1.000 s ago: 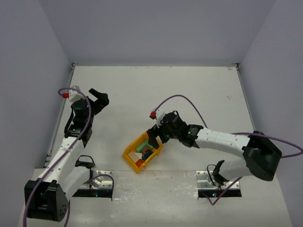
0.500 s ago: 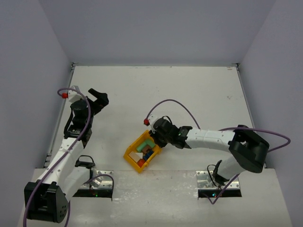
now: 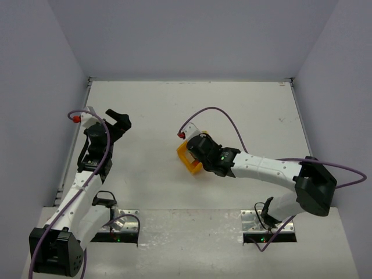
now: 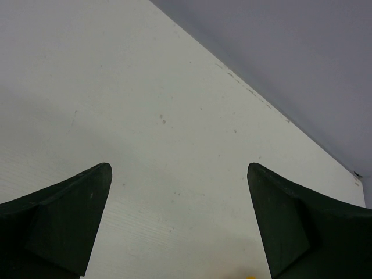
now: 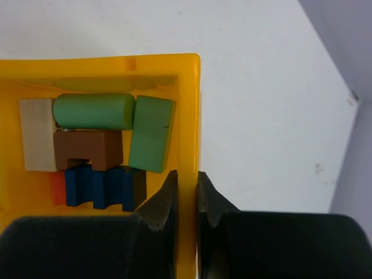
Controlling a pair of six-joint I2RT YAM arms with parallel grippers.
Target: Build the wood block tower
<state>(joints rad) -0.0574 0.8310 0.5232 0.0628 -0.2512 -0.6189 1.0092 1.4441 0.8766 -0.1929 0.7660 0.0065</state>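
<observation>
The wood blocks lie jumbled inside a yellow bin [image 5: 189, 110], not stacked: a green cylinder [image 5: 93, 110], a green brick [image 5: 151, 133], a brown arch [image 5: 87, 148], a blue piece [image 5: 96, 186], a red piece [image 5: 57, 189] and a pale plain block [image 5: 36, 133]. My right gripper [image 5: 186, 181] is shut on the bin's right wall, one finger inside and one outside. From above, the bin [image 3: 186, 152] sits tipped at mid-table under the right gripper [image 3: 196, 154], its blocks hidden. My left gripper [image 3: 119, 119] stands open over bare table at the left [image 4: 180, 221].
Grey walls close the white table [image 3: 232, 110] on three sides. The arms' base plates [image 3: 122, 224] [image 3: 263, 224] sit at the near edge. A purple cable [image 3: 221, 113] loops above the right wrist.
The right gripper closed on the bin's wall and carried the bin away from the near edge, toward mid-table, tipping it. The left arm barely shifted.
</observation>
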